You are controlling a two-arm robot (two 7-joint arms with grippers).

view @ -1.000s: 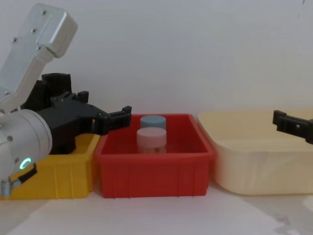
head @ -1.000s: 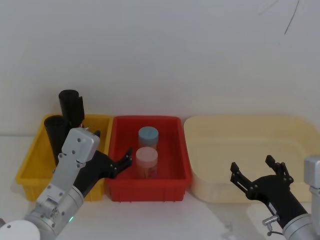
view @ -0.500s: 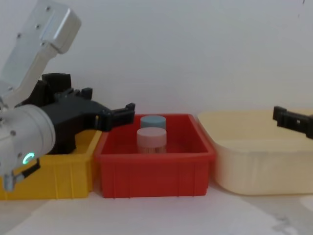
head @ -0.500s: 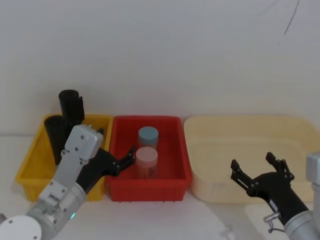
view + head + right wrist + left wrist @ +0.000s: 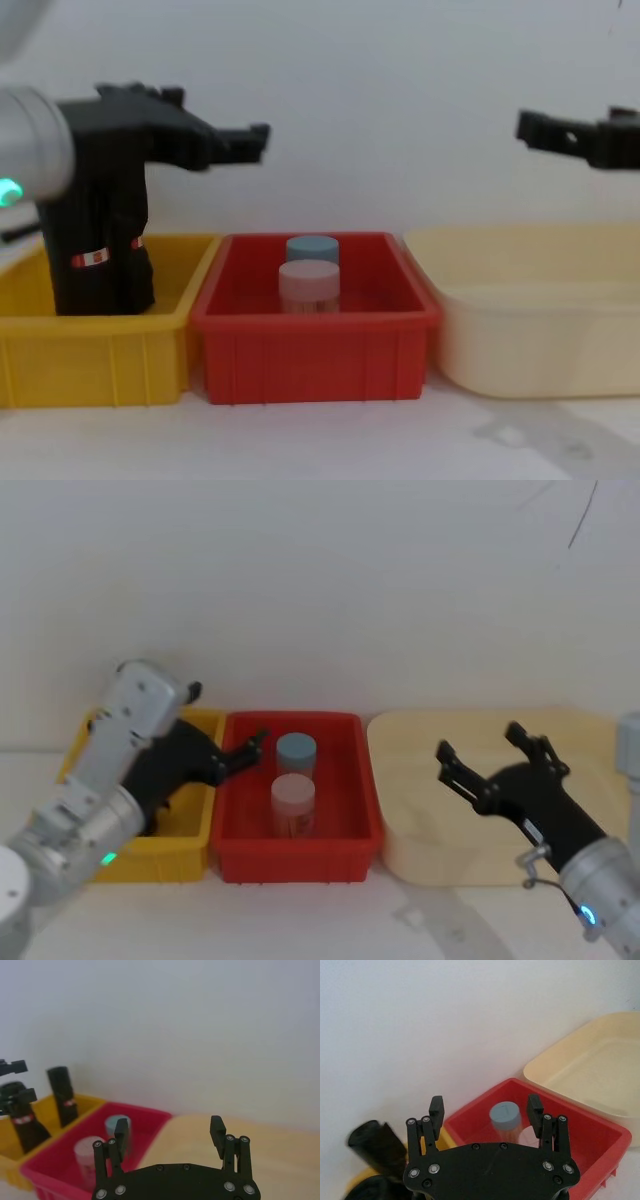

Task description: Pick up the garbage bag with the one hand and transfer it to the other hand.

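Two black rolls stand upright in the yellow bin (image 5: 100, 350): the garbage bag (image 5: 90, 285), marked by a red-and-white band, and just beside it a twin roll (image 5: 141, 282) showing only a red mark. The green-ringed left gripper (image 5: 485, 1105) hangs above the bin's inner edge, fingers spread wide and empty, pointing across the red bin (image 5: 310, 350), where two lidded jars (image 5: 310, 288) sit. The blue-ringed right gripper (image 5: 480, 742) hovers over the cream tub (image 5: 530, 340), its claw likewise agape and holding nothing.
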